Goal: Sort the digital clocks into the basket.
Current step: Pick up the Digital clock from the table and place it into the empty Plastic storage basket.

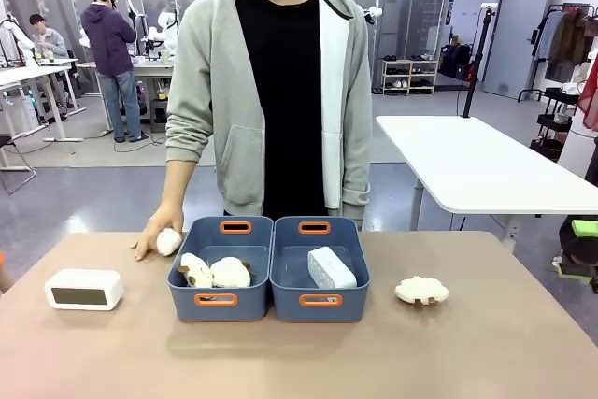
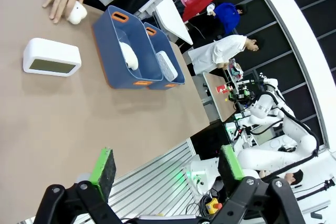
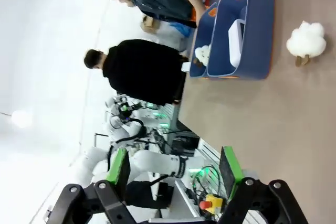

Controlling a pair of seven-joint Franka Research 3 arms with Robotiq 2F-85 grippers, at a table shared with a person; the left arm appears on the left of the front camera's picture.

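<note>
Brown table (image 1: 486, 343) stretches across to a person in a grey hooded jacket at its far side, with white tables and other people in the room behind. Two blue baskets with orange handles stand side by side, touching, near the middle of the table. The right basket (image 1: 350, 304) holds one digital clock (image 1: 331, 268), lying at a slant on the basket floor, white casing up. The left basket (image 1: 187, 304) holds cream plush toys (image 1: 229, 273) (two, as far as the front view lets one count). The second digital clock (image 1: 84, 289) stands on the table well apart from the baskets, on the robot's left, its dark grey screen facing the robot.

The person's hand (image 1: 149, 242) rests on the table just beside the far left corner of the left basket, touching a small white plush toy (image 1: 169, 241). Another cream plush toy (image 1: 421, 291) lies on the table to the right of the right basket, near it but not touching.

The left gripper (image 2: 167, 161) hangs above the table's near edge with its green-padded fingers spread apart and nothing between them. The right gripper (image 3: 174, 163) likewise has its fingers wide apart, holding nothing.
</note>
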